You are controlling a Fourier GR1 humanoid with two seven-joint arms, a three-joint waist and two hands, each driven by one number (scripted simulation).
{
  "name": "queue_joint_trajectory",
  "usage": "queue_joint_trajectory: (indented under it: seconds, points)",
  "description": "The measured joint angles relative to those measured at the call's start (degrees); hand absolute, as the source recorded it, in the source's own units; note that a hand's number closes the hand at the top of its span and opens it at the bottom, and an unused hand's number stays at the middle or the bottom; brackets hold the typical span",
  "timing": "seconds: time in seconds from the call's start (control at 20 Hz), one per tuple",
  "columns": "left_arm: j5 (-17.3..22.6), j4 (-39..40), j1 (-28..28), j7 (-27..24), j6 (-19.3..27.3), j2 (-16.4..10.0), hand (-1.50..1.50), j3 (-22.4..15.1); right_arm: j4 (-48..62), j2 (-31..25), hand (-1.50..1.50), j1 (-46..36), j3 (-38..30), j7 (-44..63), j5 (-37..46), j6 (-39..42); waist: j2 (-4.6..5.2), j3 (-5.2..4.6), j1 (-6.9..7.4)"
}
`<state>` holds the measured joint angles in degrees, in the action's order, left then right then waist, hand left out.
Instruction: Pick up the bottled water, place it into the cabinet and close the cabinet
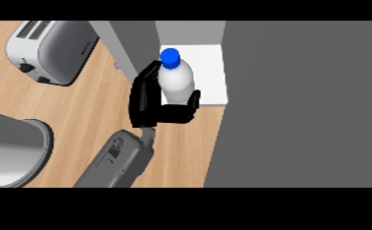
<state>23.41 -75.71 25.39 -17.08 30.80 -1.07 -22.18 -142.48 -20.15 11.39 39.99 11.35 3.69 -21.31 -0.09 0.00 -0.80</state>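
Note:
The bottled water (176,82), white with a blue cap (170,57), stands upright at the white floor of the cabinet's opening (209,71). My left hand (147,107) is shut on it: the fingers (147,79) run up its left side and the thumb (192,101) curls round its near right. The bottle's lower part is hidden by the hand. A grey panel (129,47) slants along the left of the opening. The right hand does not show.
A broad dark grey cabinet surface (298,106) fills the right side. A silver toaster (51,49) sits at the far left on the wooden counter (80,111). A grey rounded object (20,150) lies at the left edge.

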Motion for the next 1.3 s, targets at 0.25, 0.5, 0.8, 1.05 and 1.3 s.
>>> queue_joint_trajectory:
  seconds: [0.25, 0.5, 0.8, 1.05, 1.3]
  points:
    - [-2.7, 4.7, 6.4, 2.9, 1.9, 0.2, 1.50, 2.6, -0.2, -0.8, -1.50, 0.7, -0.5, -0.8, -0.1, 0.1, 0.02, 0.00, -0.05]
    - [-4.4, 12.7, 13.5, 4.0, 1.8, 0.5, 1.50, 6.0, -0.2, -0.8, -1.50, 1.3, 0.5, -1.1, -0.2, -0.5, 0.06, -0.01, -0.22]
    - [-5.8, 22.8, 20.1, 4.0, 2.9, 0.4, 1.50, 7.8, -0.2, -1.5, -1.50, 1.4, -0.4, -2.0, -0.5, -0.2, 0.15, 0.00, -0.50]
    - [-5.7, 32.6, 26.1, 1.3, 4.1, 0.7, 1.50, 10.1, 0.0, -1.5, -1.50, 0.7, -0.3, -1.9, -0.9, 0.1, 0.30, -0.03, -1.07]
    - [-6.0, 41.6, 29.8, -2.2, 6.1, 0.9, 1.50, 10.4, 0.0, -1.3, -1.50, 0.8, -0.2, -2.3, -1.1, -0.1, 0.39, -0.03, -1.50]
